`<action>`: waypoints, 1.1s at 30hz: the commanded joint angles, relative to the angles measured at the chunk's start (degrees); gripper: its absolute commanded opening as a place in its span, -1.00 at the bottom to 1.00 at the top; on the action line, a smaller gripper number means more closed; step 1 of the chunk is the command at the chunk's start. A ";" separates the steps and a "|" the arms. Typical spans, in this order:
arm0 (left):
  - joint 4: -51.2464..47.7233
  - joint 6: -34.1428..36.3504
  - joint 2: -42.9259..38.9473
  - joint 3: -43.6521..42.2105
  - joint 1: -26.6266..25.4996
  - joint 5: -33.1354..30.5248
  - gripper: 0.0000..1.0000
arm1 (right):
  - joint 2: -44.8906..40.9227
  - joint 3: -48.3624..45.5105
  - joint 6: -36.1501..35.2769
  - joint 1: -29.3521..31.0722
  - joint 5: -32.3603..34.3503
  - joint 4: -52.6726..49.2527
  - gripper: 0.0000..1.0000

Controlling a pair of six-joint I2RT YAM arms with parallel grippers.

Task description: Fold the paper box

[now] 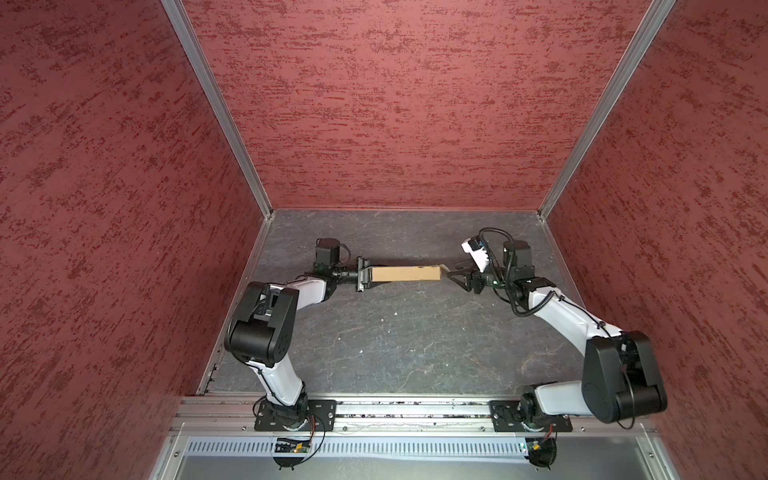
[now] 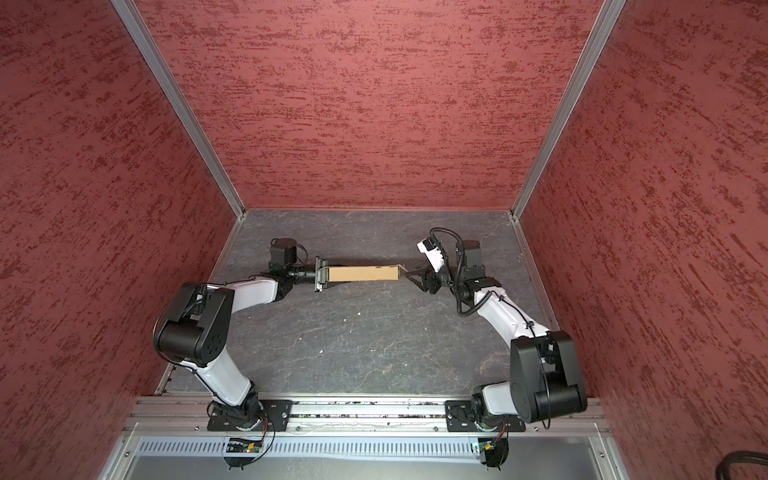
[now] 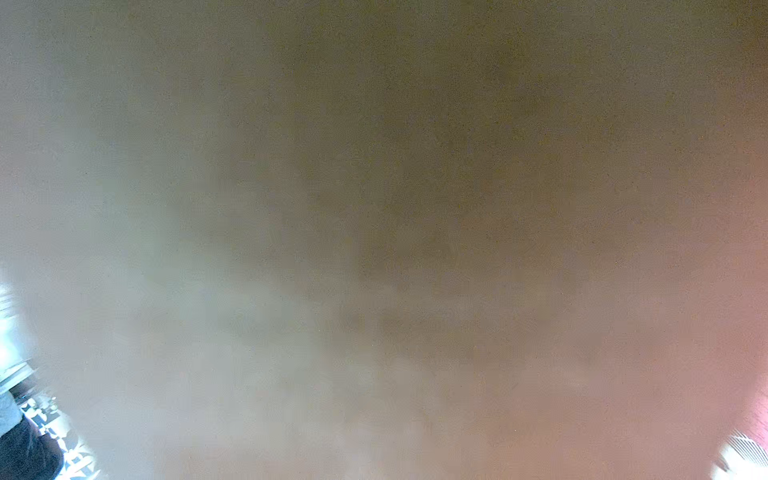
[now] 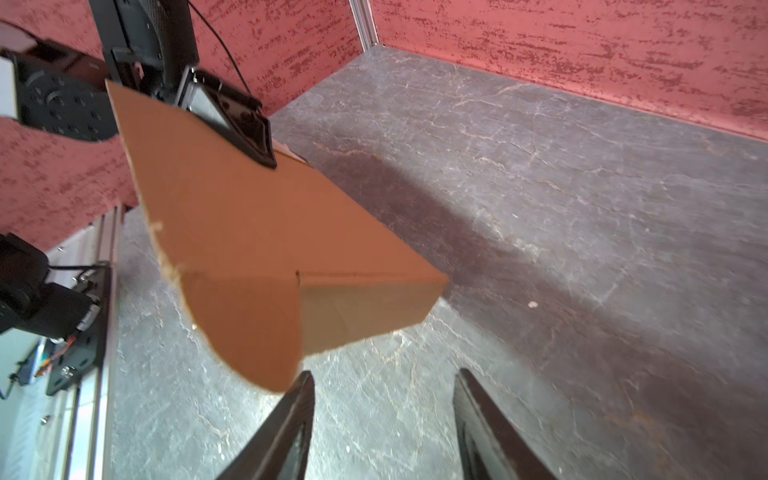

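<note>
The worktop is surfaced in a dark grey stone pattern crossed by pale veins, and a few pale specks are scattered near its middle. It is enclosed on three sides by red, rough-textured wall panels, joined at the two far corners by aluminium profiles. Along the near edge an aluminium rail is mounted, with a slotted cable duct just beyond it. In the right wrist view a broad soft shadow is cast across the worktop.

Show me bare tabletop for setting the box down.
Free: dark grey stone-look tabletop from the brown cardboard box forward to the aluminium base rail. Crowded: the box's ends, left gripper clamping, right gripper open.
</note>
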 commanded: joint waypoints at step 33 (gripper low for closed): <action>-45.84 15.98 -7.93 8.54 2.74 3.33 -0.50 | -6.63 0.24 -25.20 2.54 -15.42 -6.80 0.49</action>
